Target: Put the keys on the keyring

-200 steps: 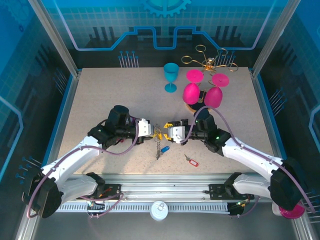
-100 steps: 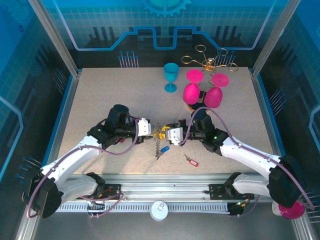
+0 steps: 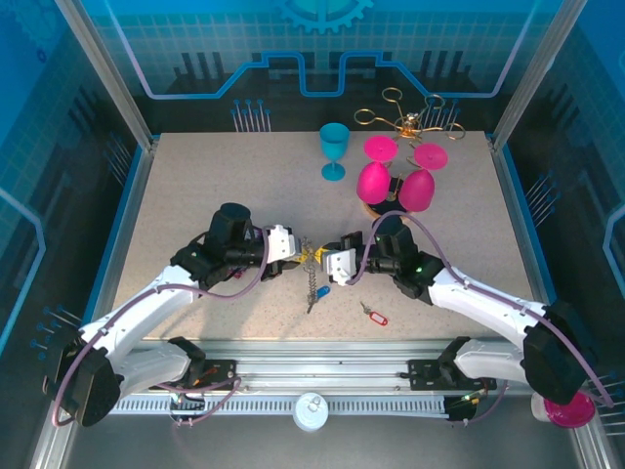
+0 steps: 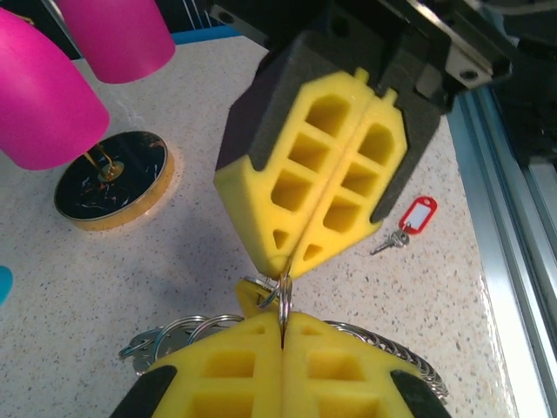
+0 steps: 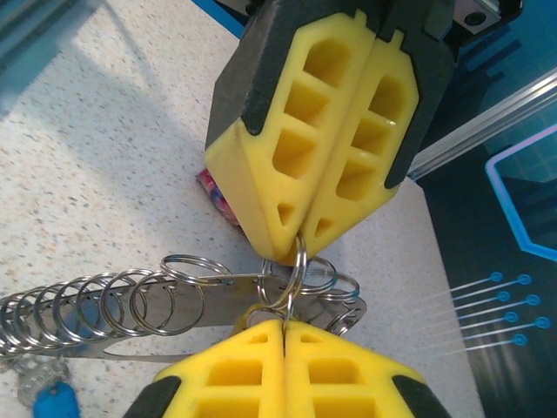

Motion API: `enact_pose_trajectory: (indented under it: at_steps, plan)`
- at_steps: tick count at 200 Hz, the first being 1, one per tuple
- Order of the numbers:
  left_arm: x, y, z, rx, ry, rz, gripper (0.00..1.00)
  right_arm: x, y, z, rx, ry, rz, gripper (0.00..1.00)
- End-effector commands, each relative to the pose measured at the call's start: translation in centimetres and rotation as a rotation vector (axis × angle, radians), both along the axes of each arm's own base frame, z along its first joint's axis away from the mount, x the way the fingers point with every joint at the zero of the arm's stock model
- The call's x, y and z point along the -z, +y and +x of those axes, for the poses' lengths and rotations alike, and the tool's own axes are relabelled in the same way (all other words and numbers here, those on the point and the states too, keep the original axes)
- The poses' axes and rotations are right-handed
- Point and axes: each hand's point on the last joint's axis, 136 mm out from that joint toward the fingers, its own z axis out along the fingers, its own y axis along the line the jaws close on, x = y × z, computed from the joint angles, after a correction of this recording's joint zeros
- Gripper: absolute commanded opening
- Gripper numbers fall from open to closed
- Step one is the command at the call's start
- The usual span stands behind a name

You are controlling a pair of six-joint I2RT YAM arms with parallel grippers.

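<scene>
at the far end of the keyring (image 3: 311, 283), left gripper (image 4: 283, 326) and right gripper (image 5: 285, 329) meet tip to tip, each pair of jaws pressed together on the same small split ring (image 4: 283, 300). blue key (image 3: 322, 290) lies on the desk (image 3: 215, 186) just right of the keyring; red key (image 3: 373, 315) farther right, well apart.

**Centre blocked, far left open**

Left gripper (image 3: 300, 255) and right gripper (image 3: 323, 260) sit tip to tip mid-bench (image 3: 195, 176), both clamped on the keyring (image 3: 311, 283). No gap between them. Pink goblets (image 3: 373, 182) crowd close behind the right arm. Teal goblet (image 3: 333, 151) stands upright beside them. Gold rack (image 3: 410, 119) at far edge. Far-left bench bare, wide passage. Near strip: blue key (image 3: 322, 290) and red key (image 3: 373, 315), lying flat.
</scene>
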Motion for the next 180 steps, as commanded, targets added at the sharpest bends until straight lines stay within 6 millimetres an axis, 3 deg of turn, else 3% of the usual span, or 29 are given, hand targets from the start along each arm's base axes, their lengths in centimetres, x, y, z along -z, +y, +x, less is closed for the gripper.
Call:
enact_pose_trajectory:
  at_steps: [1,29,54,77,112,137,180]
  plan:
    - [-3.6,-0.8,0.0,-0.004,-0.036,-0.151,0.0,1.3,0.2,-0.5,-0.003,-0.058,-0.058,0.0]
    - [-3.9,-0.8,0.4,-0.036,-0.032,-0.198,0.0,2.0,0.4,-0.9,-0.005,-0.069,-0.07,0.0]
    - [-3.7,-0.6,0.7,-0.06,-0.032,-0.201,0.0,1.3,0.3,-0.7,0.023,-0.068,-0.034,0.0]
    - [-3.5,-0.6,0.7,-0.061,-0.028,-0.203,0.0,-0.8,-0.5,-0.1,0.075,-0.03,0.083,0.19]
    - [-3.3,-0.8,0.1,-0.028,-0.041,-0.213,0.0,-3.2,-2.0,-0.2,0.076,0.146,0.225,0.29]
    - [-3.1,-0.9,-0.4,0.005,-0.062,-0.224,0.0,-4.2,-1.7,-0.7,0.032,0.242,0.282,0.3]
    - [-3.3,-1.1,-0.7,0.03,-0.072,-0.239,0.0,-4.3,-0.5,-1.1,-0.039,0.349,0.315,0.31]
